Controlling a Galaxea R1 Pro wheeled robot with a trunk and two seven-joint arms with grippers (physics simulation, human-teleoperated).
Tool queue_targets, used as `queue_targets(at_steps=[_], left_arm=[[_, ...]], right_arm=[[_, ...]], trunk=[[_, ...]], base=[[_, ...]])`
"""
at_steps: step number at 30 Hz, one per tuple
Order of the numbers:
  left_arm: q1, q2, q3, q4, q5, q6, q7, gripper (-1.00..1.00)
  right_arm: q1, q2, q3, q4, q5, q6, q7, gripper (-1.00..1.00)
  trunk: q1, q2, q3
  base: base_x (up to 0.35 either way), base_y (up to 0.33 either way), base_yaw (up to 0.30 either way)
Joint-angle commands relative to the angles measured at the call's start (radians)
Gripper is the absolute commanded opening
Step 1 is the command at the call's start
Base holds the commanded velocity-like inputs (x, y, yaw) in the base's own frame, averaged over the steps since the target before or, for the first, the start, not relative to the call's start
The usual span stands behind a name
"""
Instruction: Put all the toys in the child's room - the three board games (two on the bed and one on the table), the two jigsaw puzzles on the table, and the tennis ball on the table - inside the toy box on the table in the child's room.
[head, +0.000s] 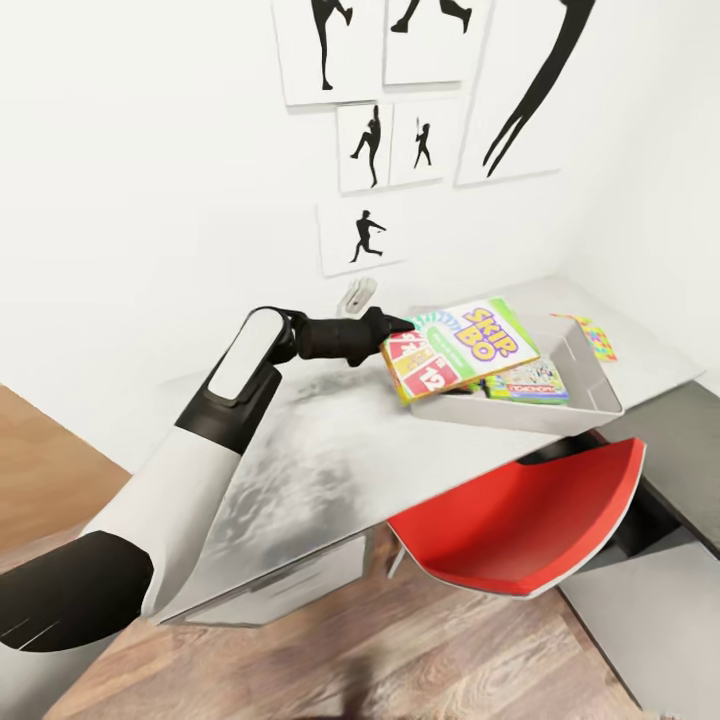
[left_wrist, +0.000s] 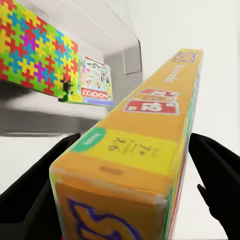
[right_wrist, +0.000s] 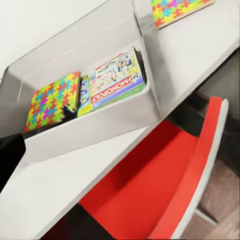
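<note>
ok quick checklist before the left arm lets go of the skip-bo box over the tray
1. Left gripper clamped on the Skip-Bo box: ok.
2. Box over the toy box: partly; its near end overhangs the rim, not ok.
3. Box level: tilted, not ok.
4. Landing room inside: Monopoly box and a jigsaw puzzle already lie there, cannot tell.
5. Second jigsaw puzzle still on the table: not ok.
6. Right gripper state: cannot tell.

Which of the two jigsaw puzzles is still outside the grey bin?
The jigsaw puzzle lying flat on the table beyond the bin's far end. The other puzzle already lies inside, beside the Monopoly box.
</note>
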Motion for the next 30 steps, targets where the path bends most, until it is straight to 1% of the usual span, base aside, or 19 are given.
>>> queue_targets(at_steps=[1, 5, 11, 23, 27, 30], left_arm=[[-0.001, 0.0, 0.0, -0.007, 0.019, -0.001, 0.014, -1.0], [-0.001, 0.001, -0.001, -0.024, 0.029, -0.003, 0.03, -1.0], [-0.003, 0.0, -0.002, -0.034, 0.035, -0.002, 0.057, -1.0], [-0.004, -0.005, -0.003, -0.037, 0.034, -0.004, 0.072, -1.0], [-0.022, -0.006, -0.004, -0.037, 0.034, -0.003, 0.072, -1.0], [-0.045, -0.007, -0.012, -0.036, 0.034, -0.003, 0.073, -1.0]], right_arm=[[-0.002, 0.0, -0.001, 0.0, 0.01, 0.005, 0.01, 1.0], [-0.002, 0.002, -0.001, 0.0, 0.01, 0.005, 0.01, 1.0], [-0.002, 0.005, -0.001, 0.0, 0.01, 0.005, 0.01, 1.0], [-0.002, 0.011, 0.009, 0.0, 0.01, 0.005, 0.01, 1.0], [-0.002, 0.01, 0.01, 0.0, 0.01, 0.005, 0.01, 1.0], [-0.002, 0.011, 0.011, 0.0, 0.01, 0.005, 0.01, 1.0]], trunk=[[0.001, -0.002, -0.002], [0.001, -0.002, -0.002], [0.001, -0.002, -0.002], [0.001, -0.002, -0.002], [0.001, -0.002, -0.001], [0.001, -0.002, 0.0]], base=[[0.0, 0.0, -0.266], [0.0, 0.0, -0.17], [0.029, -0.009, -0.056], [0.199, -0.09, -0.028], [0.058, -0.026, -0.074], [0.019, -0.009, -0.058]])
